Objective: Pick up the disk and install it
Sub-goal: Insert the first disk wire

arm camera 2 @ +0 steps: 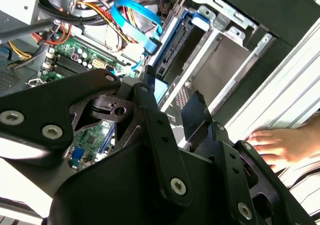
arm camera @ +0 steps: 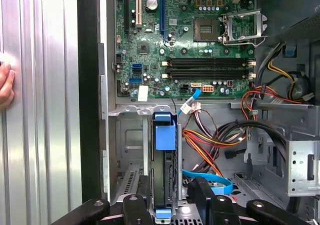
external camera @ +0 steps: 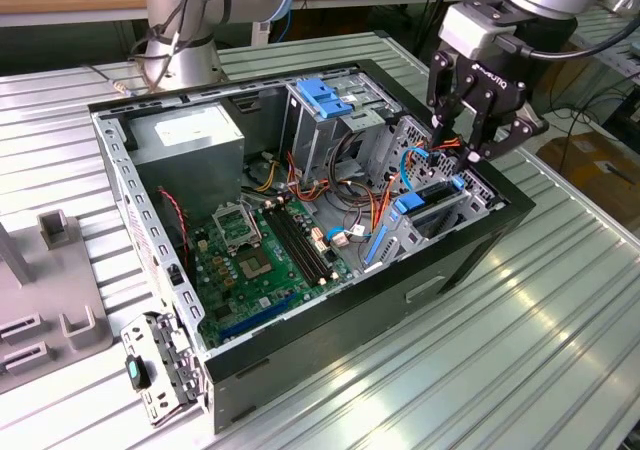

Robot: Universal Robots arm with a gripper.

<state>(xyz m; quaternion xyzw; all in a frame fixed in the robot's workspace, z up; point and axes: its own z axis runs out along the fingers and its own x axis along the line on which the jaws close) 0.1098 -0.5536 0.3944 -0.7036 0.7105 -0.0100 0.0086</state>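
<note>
The computer case (external camera: 440, 270) lies open on its side on the ribbed metal worktop (external camera: 540, 350). The gripper (external camera: 462, 142) hangs over the drive bay at the case's front end, at the exterior view's right. In the first wrist view its two black fingers (arm camera: 136, 205) are spread apart and pinch nothing.

The disk (arm camera: 165, 132) stands on its edge inside this drive bay. Its blue plastic frame faces up and its dark body goes down into the slot. The spread fingers are still a little above the disk's upper edge. They do not touch it. In the second wrist view the disk (arm camera 2: 177, 40) shows as a blue-edged slab in the metal bay, just beyond the fingers (arm camera 2: 150, 102).

Deeper inside the case is the green motherboard (arm camera: 200, 50). Between it and the bay there is a bundle of red, yellow and black cables (arm camera: 215, 137) and a flat blue cable (arm camera: 212, 179). A person's hand (arm camera 2: 280, 145) rests on the worktop just outside the case's front wall.
</note>
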